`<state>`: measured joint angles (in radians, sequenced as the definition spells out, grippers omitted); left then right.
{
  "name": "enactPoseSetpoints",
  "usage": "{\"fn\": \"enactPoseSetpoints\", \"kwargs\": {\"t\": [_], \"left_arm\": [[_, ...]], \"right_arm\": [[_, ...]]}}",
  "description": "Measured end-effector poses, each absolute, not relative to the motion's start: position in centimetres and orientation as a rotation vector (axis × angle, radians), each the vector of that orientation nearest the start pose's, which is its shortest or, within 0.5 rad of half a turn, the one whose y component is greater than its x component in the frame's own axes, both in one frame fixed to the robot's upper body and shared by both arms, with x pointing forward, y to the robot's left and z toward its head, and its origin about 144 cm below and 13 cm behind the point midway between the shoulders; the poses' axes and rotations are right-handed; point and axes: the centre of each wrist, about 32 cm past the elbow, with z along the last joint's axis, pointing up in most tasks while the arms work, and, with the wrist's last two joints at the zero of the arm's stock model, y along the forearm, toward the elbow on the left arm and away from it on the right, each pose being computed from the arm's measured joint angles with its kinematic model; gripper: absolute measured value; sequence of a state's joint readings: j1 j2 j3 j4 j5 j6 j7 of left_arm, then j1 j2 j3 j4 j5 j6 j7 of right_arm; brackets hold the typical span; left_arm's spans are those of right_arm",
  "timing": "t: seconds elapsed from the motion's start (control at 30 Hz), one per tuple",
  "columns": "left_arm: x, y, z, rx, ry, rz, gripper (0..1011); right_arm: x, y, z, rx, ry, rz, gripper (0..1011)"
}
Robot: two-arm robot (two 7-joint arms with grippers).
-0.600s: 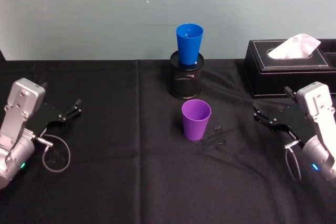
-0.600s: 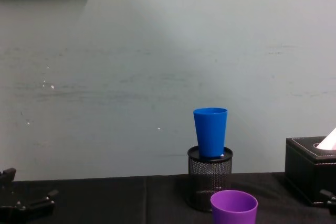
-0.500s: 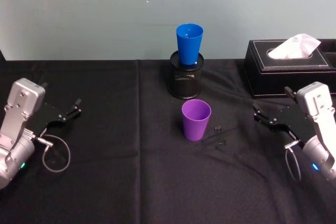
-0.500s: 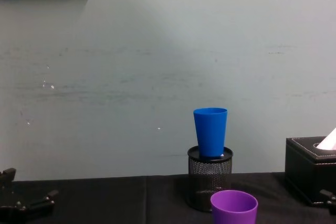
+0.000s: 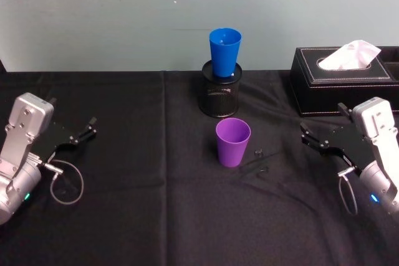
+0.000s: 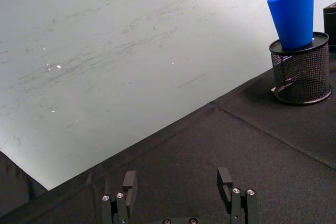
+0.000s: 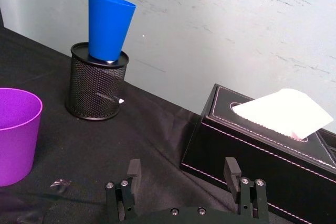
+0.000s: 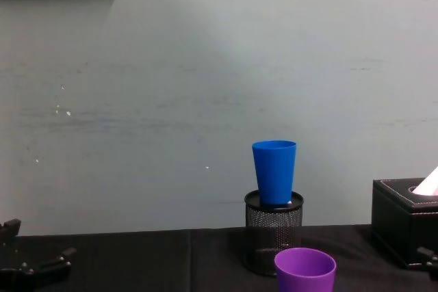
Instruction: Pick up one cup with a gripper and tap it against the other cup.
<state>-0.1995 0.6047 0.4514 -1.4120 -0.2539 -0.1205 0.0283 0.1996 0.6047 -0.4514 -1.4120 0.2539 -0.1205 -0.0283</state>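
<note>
The purple cup (image 5: 233,142) stands upright and open-topped on the black cloth in the middle of the table; it also shows in the right wrist view (image 7: 16,135) and the chest view (image 8: 305,270). Behind it the blue cup (image 5: 224,51) sits upright on the flat, closed top of a black mesh pen holder (image 5: 219,95). My right gripper (image 5: 321,119) is open and low at the right, well apart from the purple cup; its fingers (image 7: 134,170) hold nothing. My left gripper (image 5: 72,113) rests open at the far left, its fingertips (image 6: 129,181) wide apart and bare.
A black tissue box (image 5: 343,82) with a white tissue stands at the back right, just behind the right gripper. Small clear scraps (image 5: 259,154) lie right of the purple cup. A pale wall rises behind the table's far edge. Cable loops hang by both wrists.
</note>
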Motion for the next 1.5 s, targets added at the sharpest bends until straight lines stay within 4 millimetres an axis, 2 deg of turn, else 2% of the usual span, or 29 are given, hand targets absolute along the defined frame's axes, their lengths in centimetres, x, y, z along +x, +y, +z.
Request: {"fn": "enactPoseSetpoints", "kwargs": {"t": [1.33,1.5], "left_arm": [[48.86,30.97,113.98,0.305,-0.285,1.248,1000],[48.86,30.97,113.98,0.305,-0.285,1.248,1000]], "right_arm": [[48.87,-31.02,114.01,-0.305,-0.291,-1.248,1003],[48.83,-31.27,114.19,-0.3,-0.287,-1.205,1003]]}}
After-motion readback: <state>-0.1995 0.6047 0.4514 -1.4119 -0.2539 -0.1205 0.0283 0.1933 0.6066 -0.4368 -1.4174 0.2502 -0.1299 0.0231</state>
